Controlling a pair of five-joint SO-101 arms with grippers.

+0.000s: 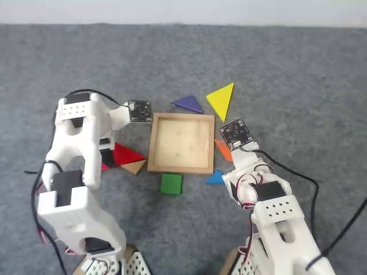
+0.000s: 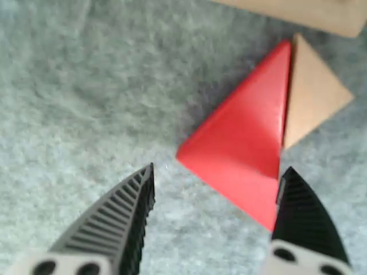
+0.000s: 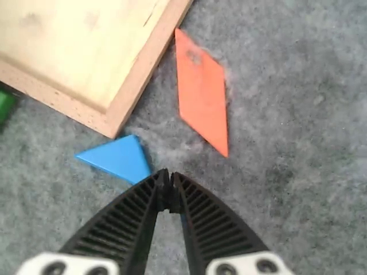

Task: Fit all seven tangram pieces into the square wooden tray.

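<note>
With your left tool (image 2: 218,168) open above the red triangle (image 2: 246,154), which lies on the worktop (image 1: 287,69) at the wooden tray's (image 1: 153,143) 9 o'clock touching the tan triangle (image 2: 312,103), lower squarely and pinch red alone, leaving the closed right tool (image 3: 170,177) at 4 o'clock.

Grey table (image 1: 298,74) bears a wooden tray (image 1: 180,168); tangram pieces (image 1: 171,184) surround it.

- In the high view the red triangle (image 1: 127,154) lies partly under the left arm (image 1: 77,143), and its outer corner is hidden.
- The right arm (image 1: 246,172) covers part of the orange parallelogram (image 1: 223,152).
- Both wrist views cut off the wooden tray (image 3: 86,51).
- The right wrist view's edge cuts the green square (image 3: 3,106).
</note>
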